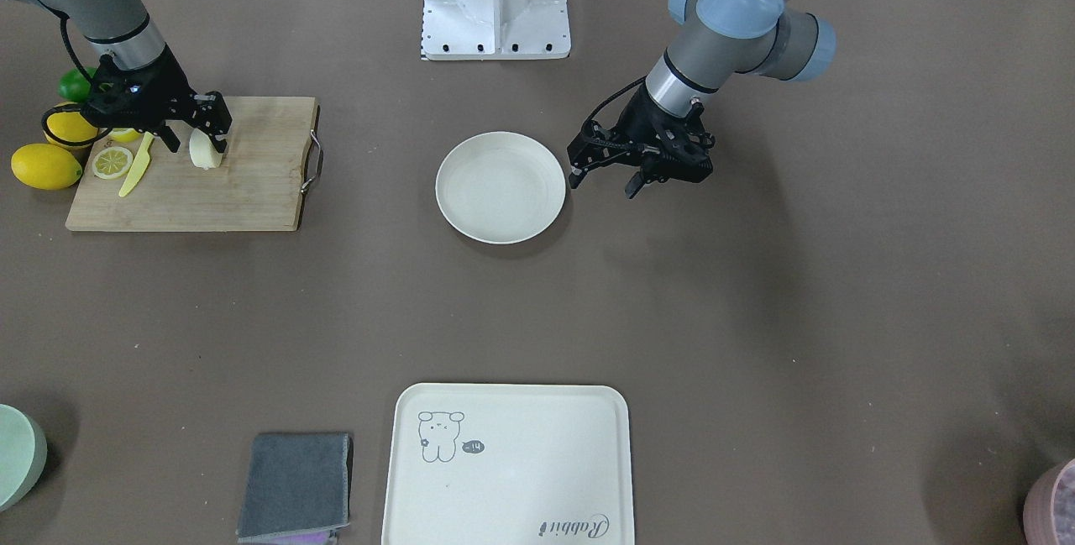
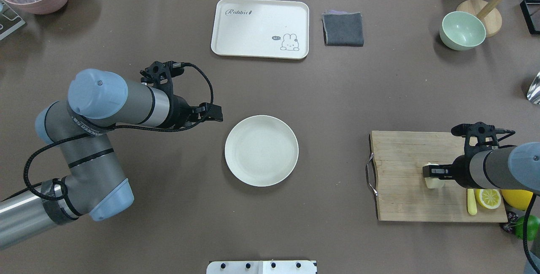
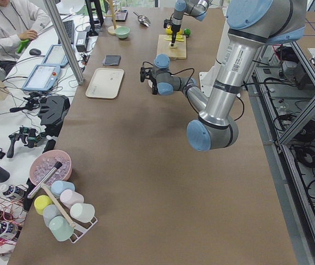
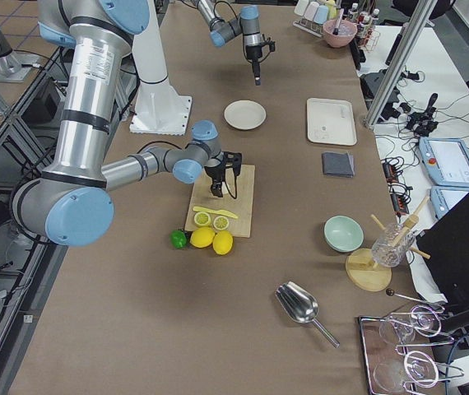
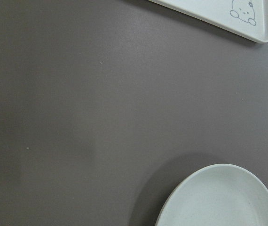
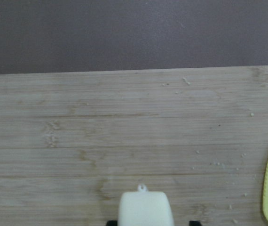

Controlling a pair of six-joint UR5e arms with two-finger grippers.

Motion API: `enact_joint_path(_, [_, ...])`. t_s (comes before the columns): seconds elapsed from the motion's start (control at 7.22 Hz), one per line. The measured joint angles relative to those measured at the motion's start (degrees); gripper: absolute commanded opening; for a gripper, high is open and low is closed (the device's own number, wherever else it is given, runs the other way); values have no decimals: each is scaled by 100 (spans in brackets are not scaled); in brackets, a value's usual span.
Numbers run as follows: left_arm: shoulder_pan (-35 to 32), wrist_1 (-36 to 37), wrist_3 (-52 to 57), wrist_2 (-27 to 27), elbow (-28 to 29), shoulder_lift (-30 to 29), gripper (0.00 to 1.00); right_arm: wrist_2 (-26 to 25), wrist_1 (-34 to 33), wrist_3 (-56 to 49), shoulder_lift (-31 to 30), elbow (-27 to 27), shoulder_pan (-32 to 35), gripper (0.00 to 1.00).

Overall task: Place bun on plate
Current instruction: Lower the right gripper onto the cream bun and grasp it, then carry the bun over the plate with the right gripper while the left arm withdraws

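My right pincer (image 1: 196, 142) spread open astride the bun (image 1: 206, 152), fingers not quite touching it, bun sitting on the wooden board (image 1: 243, 184) on the robot's right, plate (image 1: 500, 186) mid-bench (image 1: 756, 318), well apart, left pincer (image 1: 605, 182) open just beside its rim.

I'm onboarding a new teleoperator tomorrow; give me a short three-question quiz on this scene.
1. True or false: the plate holds nothing.
2. The right gripper is at: A the plate, B the bun, C the lemon slice.
3. Name the yellow tool beside the lemon slice.
Key: 1 true; 2 B; 3 the knife, on the cutting board.
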Motion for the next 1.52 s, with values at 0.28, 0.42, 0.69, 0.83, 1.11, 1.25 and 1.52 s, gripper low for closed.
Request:
enact_joint_path(0.28, [-33,0,2,-4,-4,3,98,-2,-2,-4,29,4,-22,13])
enact_joint_path(0.42, [-100,0,8,-64,-10,3,98,21,-17,-10,102,29,32,13])
enact_joint_path(0.69, [-688,0,82,-754,-13,88,98,112,-311,-23,571,73,187,13])
enact_joint_path(0.83, [-1183,0,350,-1254,-10,255,98,100,-902,-15,1161,62,222,13])
enact_joint_path(1.11, [-2268,76,1606,-2075,36,909,98,11,-2536,106,2718,5,177,13])
enact_joint_path(1.25, [-2803,373,2475,-2276,33,1251,98,-62,-3041,306,3383,-104,56,13])
enact_joint_path(1.52, [-3884,1753,4699,-2453,18,1609,98,-420,-3347,779,4385,-600,-352,13])
